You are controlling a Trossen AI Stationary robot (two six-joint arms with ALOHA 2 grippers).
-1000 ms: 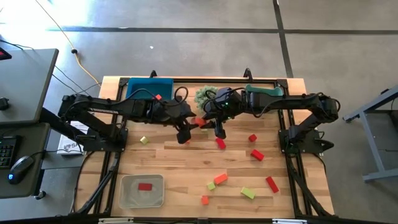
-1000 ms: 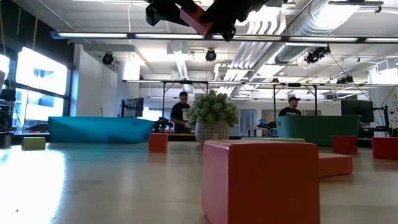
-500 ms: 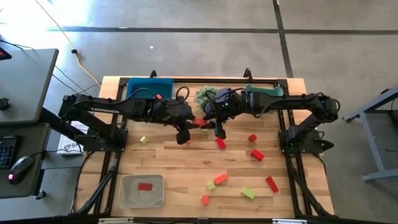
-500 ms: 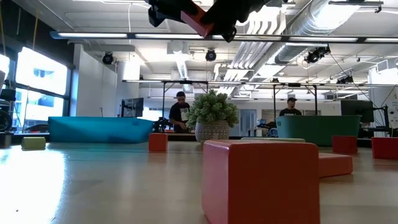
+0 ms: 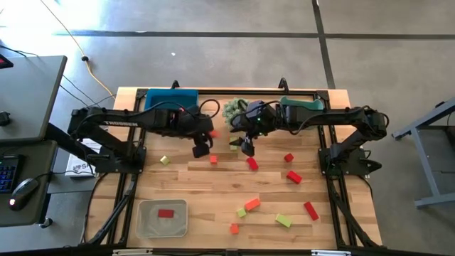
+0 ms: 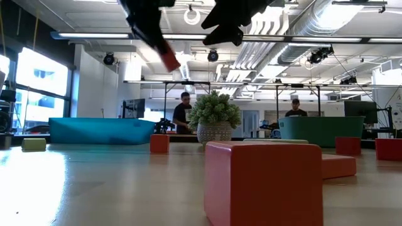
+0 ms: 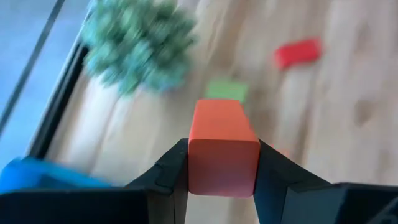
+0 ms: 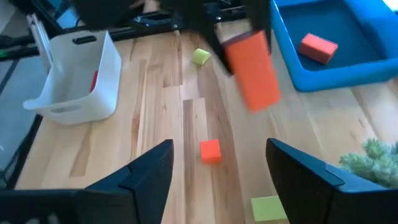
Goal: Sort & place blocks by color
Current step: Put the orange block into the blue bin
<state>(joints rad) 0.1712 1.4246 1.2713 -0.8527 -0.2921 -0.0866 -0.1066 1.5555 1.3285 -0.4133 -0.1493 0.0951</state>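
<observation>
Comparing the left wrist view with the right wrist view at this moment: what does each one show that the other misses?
Left wrist view only: a red block on the table.

Right wrist view only: the right tool open and empty, the white bin, a block inside the blue bin, and a small orange cube.

Both: the held bar, the plant, a yellow-green block.

Orange-red block — gripped, aloft

The wooden table carries scattered blocks (red, orange, yellow-green) and bins.
</observation>
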